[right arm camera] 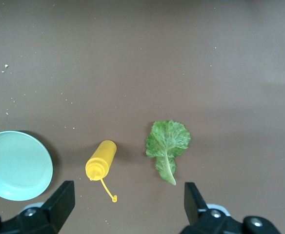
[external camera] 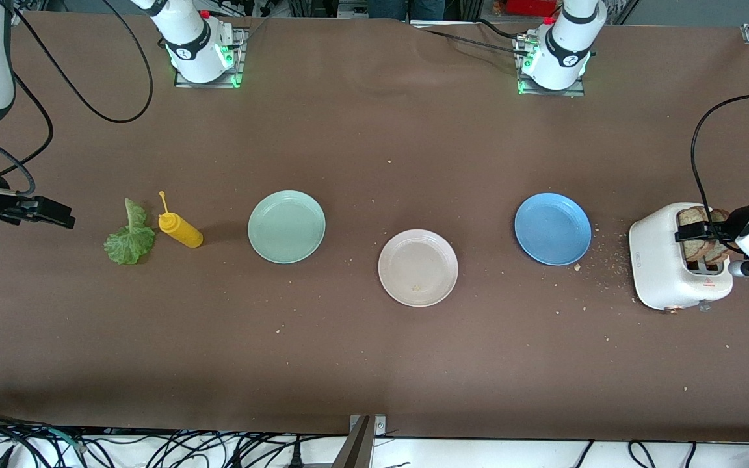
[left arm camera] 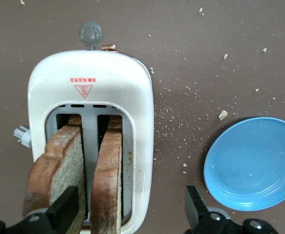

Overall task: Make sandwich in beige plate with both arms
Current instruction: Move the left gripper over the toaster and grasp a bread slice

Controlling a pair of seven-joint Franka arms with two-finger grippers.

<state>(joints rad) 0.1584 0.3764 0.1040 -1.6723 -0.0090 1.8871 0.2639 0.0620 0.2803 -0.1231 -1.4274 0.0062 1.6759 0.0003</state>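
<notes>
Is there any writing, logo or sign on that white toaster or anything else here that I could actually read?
White toaster: a short red word above a red triangle warning sign, too small to read.
White toaster's side: a small dark mark, unreadable.
White robot arm bases: a round dark emblem on each, no legible words.
No other writing shows.

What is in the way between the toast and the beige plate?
The blue plate lies on the table between the toaster holding the toast and the beige plate; lifted toast could pass above it.
</notes>
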